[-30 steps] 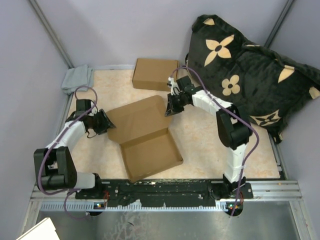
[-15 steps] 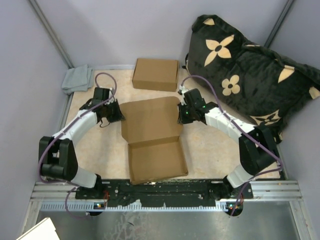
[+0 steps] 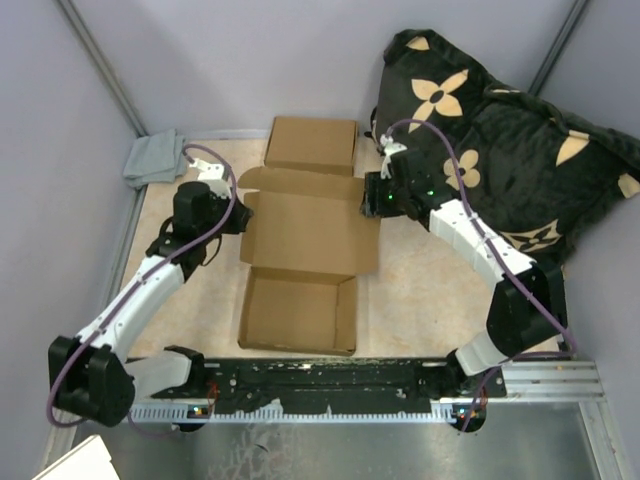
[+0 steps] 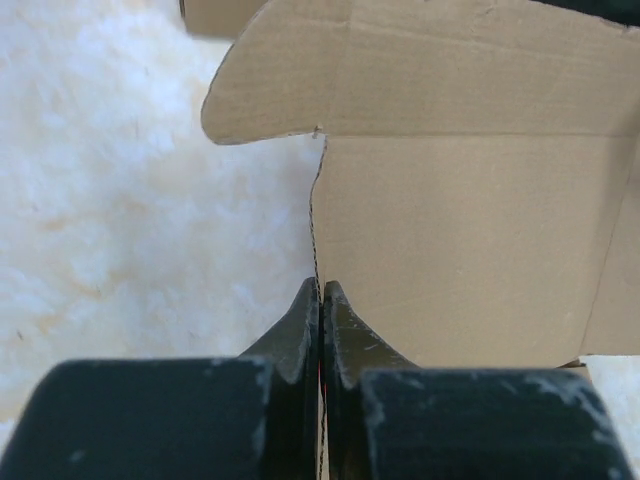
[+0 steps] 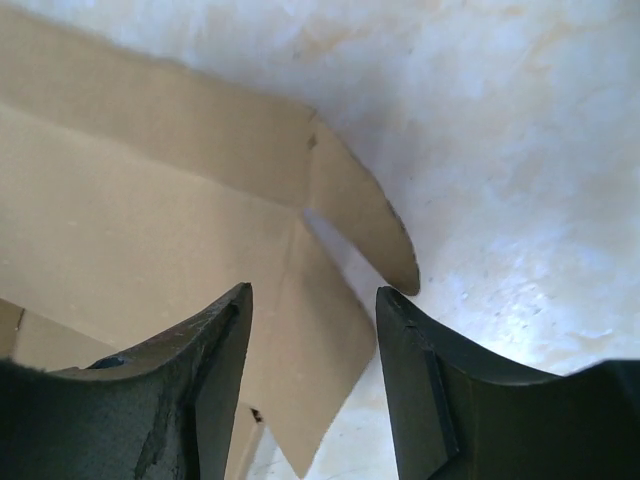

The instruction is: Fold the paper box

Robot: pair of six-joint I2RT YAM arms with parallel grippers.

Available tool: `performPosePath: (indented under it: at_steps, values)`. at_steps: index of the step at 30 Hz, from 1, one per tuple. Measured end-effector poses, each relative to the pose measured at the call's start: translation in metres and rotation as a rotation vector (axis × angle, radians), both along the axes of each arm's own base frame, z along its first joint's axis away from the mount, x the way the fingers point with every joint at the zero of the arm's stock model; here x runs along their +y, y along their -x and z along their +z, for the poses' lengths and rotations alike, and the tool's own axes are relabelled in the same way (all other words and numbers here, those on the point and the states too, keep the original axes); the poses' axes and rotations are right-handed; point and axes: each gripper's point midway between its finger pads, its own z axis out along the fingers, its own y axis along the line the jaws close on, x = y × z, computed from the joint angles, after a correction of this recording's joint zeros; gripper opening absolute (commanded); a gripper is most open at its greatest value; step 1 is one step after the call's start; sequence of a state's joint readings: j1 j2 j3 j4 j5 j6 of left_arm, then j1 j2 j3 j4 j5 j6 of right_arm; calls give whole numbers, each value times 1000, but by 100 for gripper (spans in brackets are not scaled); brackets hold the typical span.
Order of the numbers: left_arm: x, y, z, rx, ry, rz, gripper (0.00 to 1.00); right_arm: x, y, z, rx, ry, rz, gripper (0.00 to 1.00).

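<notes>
Your paper box (image 3: 300, 262) lies open in the middle of the worktop (image 3: 420, 290), with its tray nearest the arm bases and its lid (image 3: 310, 225) raised beyond it. Your left end effector (image 4: 320, 300) is pressed together on the lid's left edge, pinching the cardboard, probably to anchor it for the fold. Your right end effector (image 5: 312, 295) is spread, poised over the lid's right edge by its rounded side flap (image 5: 358, 205), gripping nothing. A closed cardboard box (image 3: 311, 147) sits just beyond the lid.

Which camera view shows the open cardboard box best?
Top external: the whole open box is visible. Left wrist shows only its lid edge between shut fingers; right wrist only a rounded corner flap.
</notes>
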State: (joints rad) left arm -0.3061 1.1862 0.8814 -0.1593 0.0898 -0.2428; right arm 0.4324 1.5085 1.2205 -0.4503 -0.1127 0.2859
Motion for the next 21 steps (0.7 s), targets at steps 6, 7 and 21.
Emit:
performPosePath:
  at_steps: [6,7,21]
  values:
    - [3,3,35,-198,0,-31,0,-5,-8,24,-32,-13,29,48]
    - [3,4,37,-214,-1,-35,0,-4,-6,24,-27,-15,43,48]
    - [-2,9,57,-326,4,-78,19,4,15,13,74,-13,133,0]
